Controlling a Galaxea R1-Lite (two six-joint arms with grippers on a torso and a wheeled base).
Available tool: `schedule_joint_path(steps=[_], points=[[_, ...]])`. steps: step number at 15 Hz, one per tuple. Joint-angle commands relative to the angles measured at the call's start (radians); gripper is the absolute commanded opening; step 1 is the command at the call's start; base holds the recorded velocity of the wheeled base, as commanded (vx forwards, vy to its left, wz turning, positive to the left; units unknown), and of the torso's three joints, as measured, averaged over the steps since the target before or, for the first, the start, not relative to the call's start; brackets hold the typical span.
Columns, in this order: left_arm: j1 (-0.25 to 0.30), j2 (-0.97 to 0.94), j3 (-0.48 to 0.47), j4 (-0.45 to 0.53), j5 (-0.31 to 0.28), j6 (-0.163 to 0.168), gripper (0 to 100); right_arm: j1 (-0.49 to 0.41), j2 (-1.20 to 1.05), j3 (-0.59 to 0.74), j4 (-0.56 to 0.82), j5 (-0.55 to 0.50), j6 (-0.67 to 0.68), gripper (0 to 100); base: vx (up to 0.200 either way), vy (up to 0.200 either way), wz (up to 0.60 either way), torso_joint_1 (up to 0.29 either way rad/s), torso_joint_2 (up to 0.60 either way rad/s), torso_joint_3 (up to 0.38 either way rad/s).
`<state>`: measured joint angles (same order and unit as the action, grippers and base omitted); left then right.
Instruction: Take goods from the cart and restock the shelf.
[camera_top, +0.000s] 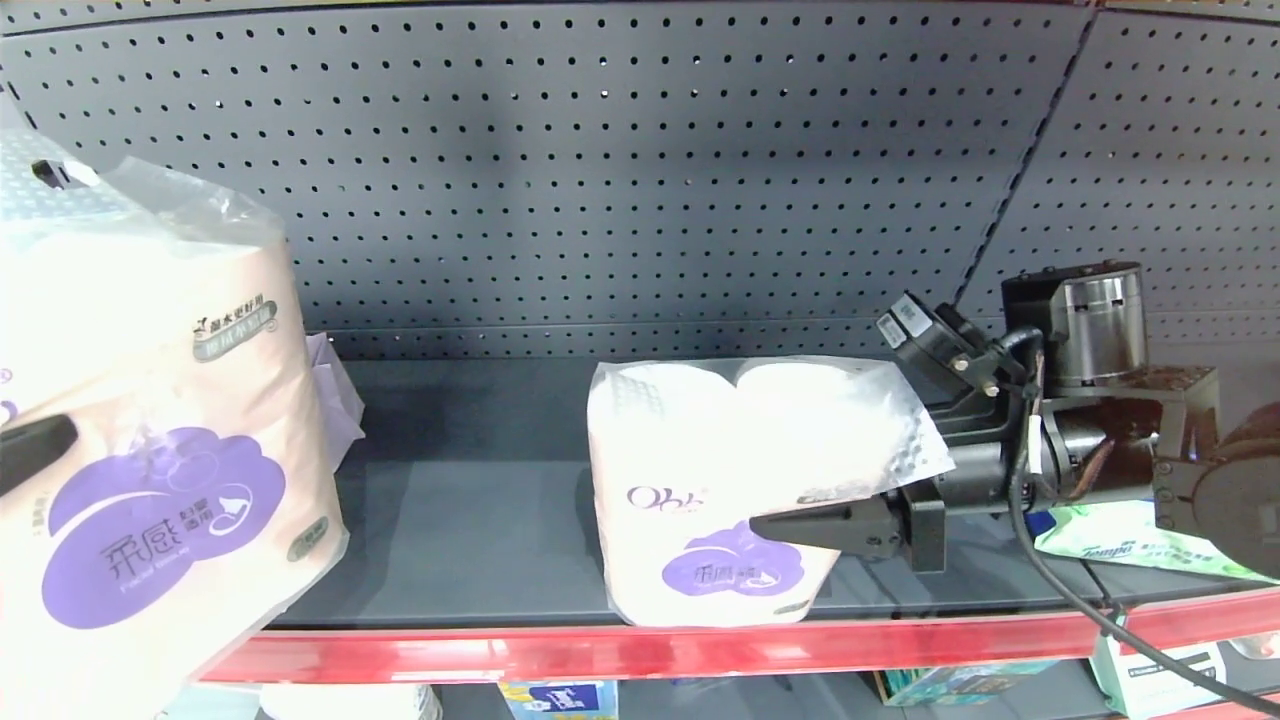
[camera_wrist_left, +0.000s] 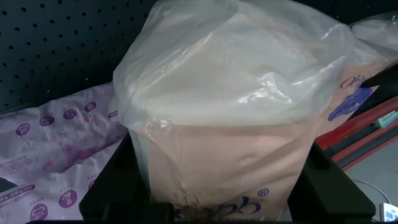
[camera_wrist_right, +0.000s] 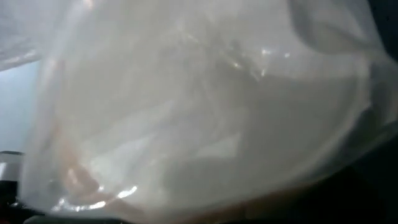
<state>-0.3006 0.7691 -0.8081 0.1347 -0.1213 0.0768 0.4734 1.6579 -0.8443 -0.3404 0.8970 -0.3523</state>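
The black right arm (camera_top: 1000, 470) is pictured, topped by a silver cylindrical joint (camera_top: 1105, 325) and trailed by a black cable (camera_top: 1090, 610).

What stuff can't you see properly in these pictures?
- Held toilet paper pack: cut off by the head view's left edge.
- Shelf toilet paper pack: its wrapper is a blur right against the right wrist camera and hides everything behind it.
- Green packet: mostly covered by the right arm in the head view.
- Lower-shelf boxes: cut off by the head view's bottom edge.
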Motion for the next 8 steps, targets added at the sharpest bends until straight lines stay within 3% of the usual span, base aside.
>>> schedule_joint_path(steps=[1,8], points=[[0.000,0.001,0.000,0.000,0.000,0.000,0,0.001,-0.017,0.024,0.004,0.000,0.000,0,0.000,0.000,0.00,0.000,0.00,0.000],[0.000,0.001,0.001,0.000,0.000,0.000,0,0.002,-0.017,0.022,0.006,-0.001,0.006,0,0.000,0.000,0.00,0.000,0.00,0.000]])
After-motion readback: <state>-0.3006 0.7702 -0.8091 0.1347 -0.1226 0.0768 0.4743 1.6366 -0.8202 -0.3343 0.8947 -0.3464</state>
